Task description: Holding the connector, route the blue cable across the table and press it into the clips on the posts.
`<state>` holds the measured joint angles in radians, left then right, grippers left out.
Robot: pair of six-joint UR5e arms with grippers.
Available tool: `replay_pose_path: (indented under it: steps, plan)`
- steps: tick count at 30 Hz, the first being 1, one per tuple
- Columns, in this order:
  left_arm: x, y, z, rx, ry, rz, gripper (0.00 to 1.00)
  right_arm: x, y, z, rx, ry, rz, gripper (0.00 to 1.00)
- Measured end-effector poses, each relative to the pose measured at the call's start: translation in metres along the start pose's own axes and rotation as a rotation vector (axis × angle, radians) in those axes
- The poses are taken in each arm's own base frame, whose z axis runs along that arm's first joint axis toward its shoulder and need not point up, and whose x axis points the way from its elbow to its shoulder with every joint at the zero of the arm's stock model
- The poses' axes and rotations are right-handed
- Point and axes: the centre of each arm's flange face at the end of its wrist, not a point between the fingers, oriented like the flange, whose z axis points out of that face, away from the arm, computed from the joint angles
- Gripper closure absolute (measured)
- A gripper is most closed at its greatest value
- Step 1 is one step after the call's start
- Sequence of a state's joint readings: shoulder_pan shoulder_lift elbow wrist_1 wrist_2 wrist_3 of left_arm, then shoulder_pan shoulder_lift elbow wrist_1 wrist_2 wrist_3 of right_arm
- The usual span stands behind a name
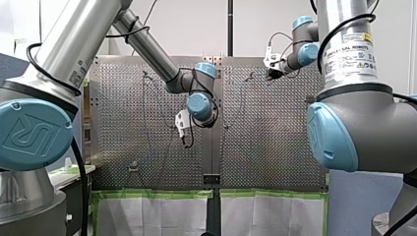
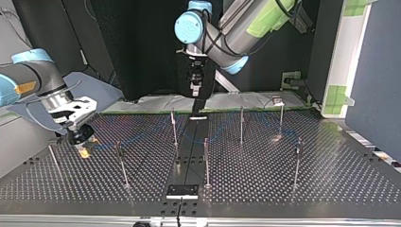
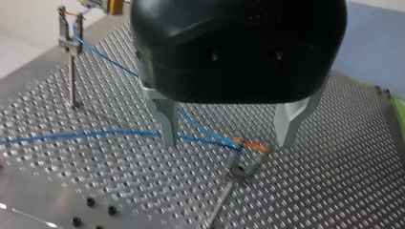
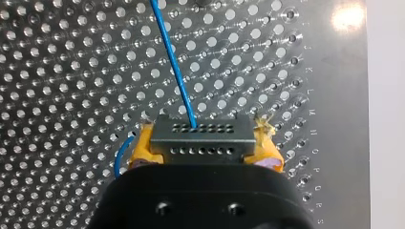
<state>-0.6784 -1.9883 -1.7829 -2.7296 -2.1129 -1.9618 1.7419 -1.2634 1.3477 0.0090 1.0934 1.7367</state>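
My right gripper (image 4: 204, 151) is clamped on the connector (image 4: 201, 131), its yellow pads (image 4: 143, 149) pressing the two short ends, so the connector's long axis lies crosswise between the fingers with its perforated face turned outward. From that face the blue cable (image 4: 176, 76) leaves near the middle and runs almost straight ahead of the gripper over the perforated table (image 4: 71, 71), leaning slightly to one side; a short blue loop also shows beside one pad. Close beside the gripper lies the table's lettered border strip (image 4: 310, 114), so the plate ends near there, while ahead there is open perforated surface. In the top view this gripper hangs low near the table's left edge, with a thin post (image 2: 53, 158) just beside it and the other posts spread toward the right. My left gripper (image 3: 228, 142) holds nothing, its metal fingers (image 3: 167, 119) spread wide above a clip post (image 3: 239, 169) where the cable bends at an orange marker (image 3: 250, 145). From there one strand climbs to a far post (image 3: 71, 71) and another runs off low across the plate
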Motion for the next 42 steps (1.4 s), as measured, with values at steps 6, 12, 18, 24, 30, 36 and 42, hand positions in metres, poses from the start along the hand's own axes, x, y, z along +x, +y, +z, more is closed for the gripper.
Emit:
replay_pose_path:
  steps: [6,12,18,24,30,36,42]
  plan:
    - [0.016,0.012,-0.006,-0.012,0.0,0.005,0.0,0.0,0.001,0.0,-0.003,0.0,0.0,1.0]
    - [0.032,0.025,-0.015,-0.014,-0.001,0.005,0.0,0.0,0.001,0.0,-0.004,0.001,0.0,1.0]
    - [0.048,0.041,-0.025,-0.016,-0.002,0.004,0.0,0.0,0.002,0.0,-0.006,0.001,0.001,1.0]
    - [0.057,0.063,-0.026,-0.043,-0.009,0.003,0.0,0.0,0.002,-0.001,-0.006,0.0,0.001,1.0]
    - [0.069,0.077,-0.035,-0.049,-0.009,0.007,0.0,0.0,0.002,-0.001,-0.006,0.0,0.001,1.0]
    - [0.09,0.097,-0.043,-0.071,0.005,0.018,0.0,0.001,0.004,-0.001,-0.009,0.0,0.001,1.0]
    - [0.104,0.108,-0.058,-0.066,0.011,0.022,0.0,0.001,0.005,-0.001,-0.009,0.0,0.002,1.0]
